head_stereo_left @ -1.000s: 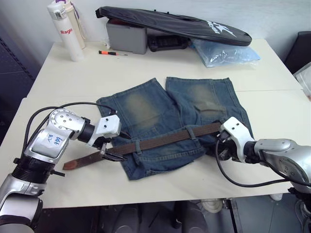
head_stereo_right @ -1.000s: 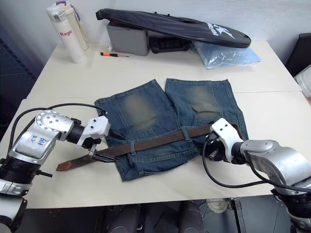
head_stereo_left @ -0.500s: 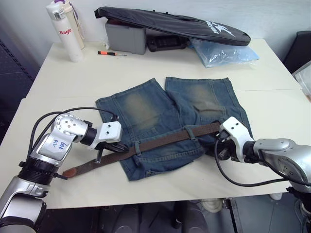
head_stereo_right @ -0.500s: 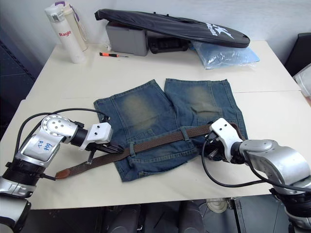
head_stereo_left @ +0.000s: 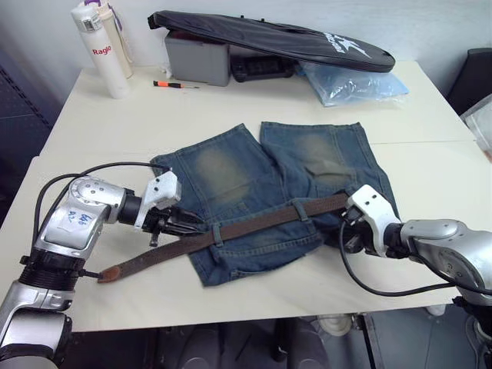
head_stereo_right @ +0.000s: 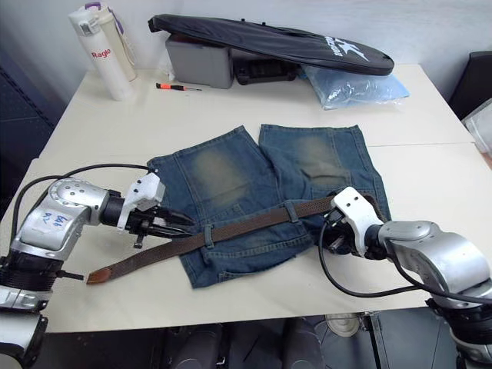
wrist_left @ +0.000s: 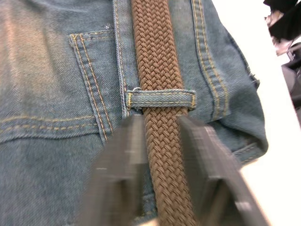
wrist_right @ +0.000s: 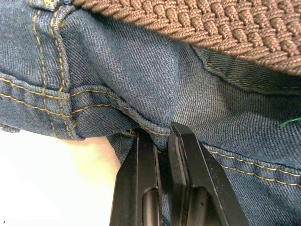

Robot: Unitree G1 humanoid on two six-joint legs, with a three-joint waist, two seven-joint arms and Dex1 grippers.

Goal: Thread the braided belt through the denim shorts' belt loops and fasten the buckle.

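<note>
My left end effector (wrist_left: 160, 160) sits at the left edge of the denim shorts (head_stereo_left: 284, 184), its two black fingers (wrist_left: 120, 174) parted with the braided belt (head_stereo_left: 254, 223) running between them; the pads stand just beside the strap on either side, and I cannot tell whether they press it. Just ahead of the fingertips the belt passes under one of the belt loops (wrist_left: 161, 99), a small blue strip with tan stitching, next to the corner of a back pocket (wrist_left: 89, 80).

The shorts lie flat on the cream surface (head_stereo_left: 231, 100), legs pointing away from me, waistband nearest me. The belt lies slanted across the waistband, under a loop near the left edge (head_stereo_left: 216, 231) and another toward the middle (head_stereo_left: 301, 209). Its lighter leather tip (head_stereo_left: 115, 269) trails off the shorts onto the bare surface to my left. The other end runs toward my right end effector (wrist_right: 162, 136), and I cannot make out the buckle there.

My right end effector is at the right end of the waistband, fingers (wrist_right: 141, 179) drawn close together and pinching a fold of denim at a stitched seam, with the braided strap just beyond it.

At the far side of the surface stand a white bottle (head_stereo_left: 98, 46), a small orange-handled screwdriver (head_stereo_left: 175, 84), a grey box (head_stereo_left: 198, 60) under a long black bag (head_stereo_left: 277, 34), and a clear plastic bag (head_stereo_left: 354, 81).
</note>
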